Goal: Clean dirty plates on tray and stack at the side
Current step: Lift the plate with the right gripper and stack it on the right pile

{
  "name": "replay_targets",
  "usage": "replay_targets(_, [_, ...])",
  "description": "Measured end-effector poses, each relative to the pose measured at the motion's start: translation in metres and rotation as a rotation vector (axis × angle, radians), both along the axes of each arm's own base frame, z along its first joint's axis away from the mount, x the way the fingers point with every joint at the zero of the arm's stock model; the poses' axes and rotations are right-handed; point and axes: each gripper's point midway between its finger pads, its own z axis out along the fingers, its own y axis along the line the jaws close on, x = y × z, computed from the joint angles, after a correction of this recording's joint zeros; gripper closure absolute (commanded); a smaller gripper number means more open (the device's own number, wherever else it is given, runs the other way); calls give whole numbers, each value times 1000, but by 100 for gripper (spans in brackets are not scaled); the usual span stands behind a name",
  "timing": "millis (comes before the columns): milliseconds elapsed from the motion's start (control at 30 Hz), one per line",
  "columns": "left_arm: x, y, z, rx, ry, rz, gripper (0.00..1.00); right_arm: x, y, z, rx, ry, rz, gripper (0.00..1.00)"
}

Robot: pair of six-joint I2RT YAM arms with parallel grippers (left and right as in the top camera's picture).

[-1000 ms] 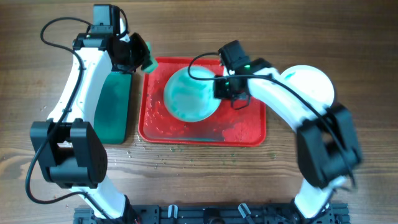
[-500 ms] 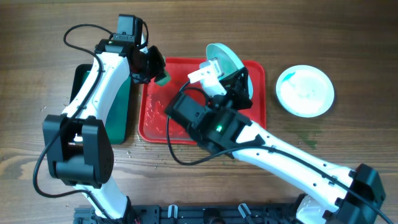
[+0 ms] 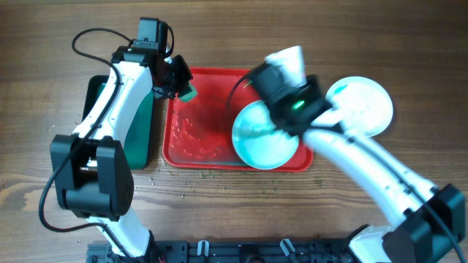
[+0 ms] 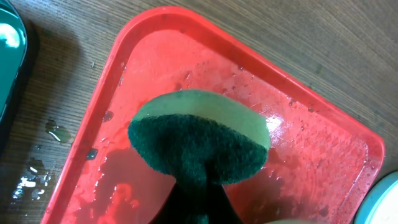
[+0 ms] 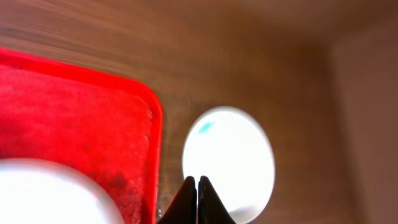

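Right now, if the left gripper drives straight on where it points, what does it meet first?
Left gripper, shut on the round green scouring sponge, points into the red plastic tray. Its sponge would likely meet the tray's wet floor first; depth unclear.

A wooden table (image 3: 409, 44) fills every view, its brown grain running side to side in long streaks when seen from above. Small water drops (image 3: 212, 183) speckle the boards toward the front edge, where a black rail (image 3: 241, 250) runs. Close up, a little puddle (image 4: 57, 132) glints. The light is soft and even, the shadows faint
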Motion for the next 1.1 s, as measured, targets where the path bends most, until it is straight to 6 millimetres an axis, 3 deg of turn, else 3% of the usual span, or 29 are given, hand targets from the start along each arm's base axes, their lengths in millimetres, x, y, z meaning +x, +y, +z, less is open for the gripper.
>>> replay_targets(67, [-2,1,-1,4,7,2,96,13,-52,-25,266,103,-164,96])
replay_targets(133, [-2,1,-1,6,8,2,96,20,-98,-36,475,138,-287,93])
replay_targets(167, [-2,1,-1,7,7,3,96,20,-122,-39,601,156,-326,81])
replay_targets(200, [-2,2,-1,8,8,3,96,20,-123,-40,652,168,-313,75])
replay_targets(300, [-2,2,-1,8,7,3,96,8,-80,-43,737,284,-147,61])
replay_targets(367, [-1,2,-1,8,7,3,96,-9,-52,-48,752,382,-63,59])
replay_targets(433, [-1,2,-1,8,7,3,96,-30,-29,-62,735,512,-4,58])
replay_targets(500, [-2,2,-1,8,7,3,96,-47,-8,-89,706,660,42,58])
replay_targets(700, [-3,2,-1,9,12,3,96,-94,13,-163,700,844,79,58])
replay_targets(800, [-4,2,-2,10,17,3,96,-100,16,-187,727,827,93,64])
replay_targets(833, [-4,2,-2,10,16,3,96,-105,18,-192,750,835,98,72])
replay_targets(867, [-4,2,-2,10,16,3,96,-101,24,-191,782,814,118,92])
replay_targets(900, [-3,2,-2,10,15,3,96,-100,27,-192,794,805,125,96])
replay_targets(1100, [-3,2,-1,9,11,3,96,-94,34,-181,871,794,116,96])
